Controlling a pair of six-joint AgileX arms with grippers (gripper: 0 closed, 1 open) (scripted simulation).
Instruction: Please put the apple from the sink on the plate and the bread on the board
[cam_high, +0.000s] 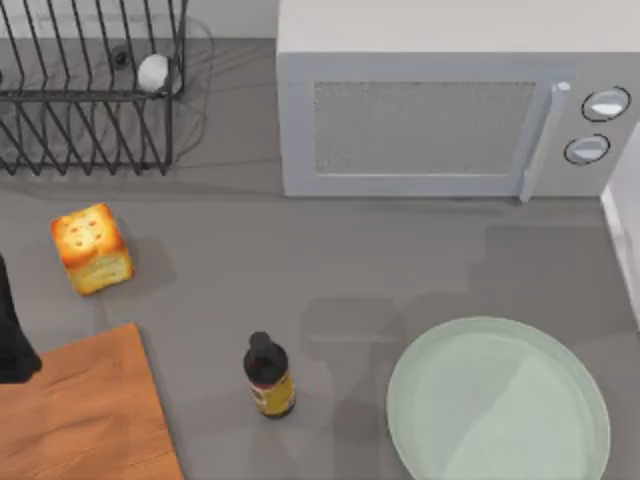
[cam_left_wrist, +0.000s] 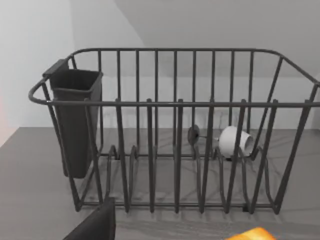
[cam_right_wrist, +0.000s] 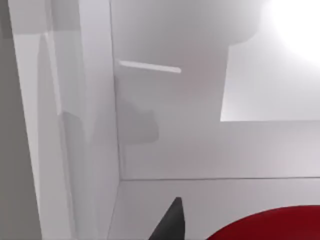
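From above, you see the bread (cam_high: 91, 248) on the tabletop (cam_high: 300, 260) beside the board (cam_high: 85, 415), the plate (cam_high: 497, 405) bare. Your left wrist faces the rack (cam_left_wrist: 175, 135). Your right wrist nears the apple (cam_right_wrist: 272, 225) in the sink (cam_right_wrist: 210, 150); finger state unclear. Next: grasp it.

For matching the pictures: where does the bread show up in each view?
Top view: the bread sits on the grey counter at the left, between the wire dish rack and the board.
Left wrist view: an orange-yellow sliver at the bottom edge, probably the bread.
Right wrist view: not in it.
Shared landmark: the wire dish rack.
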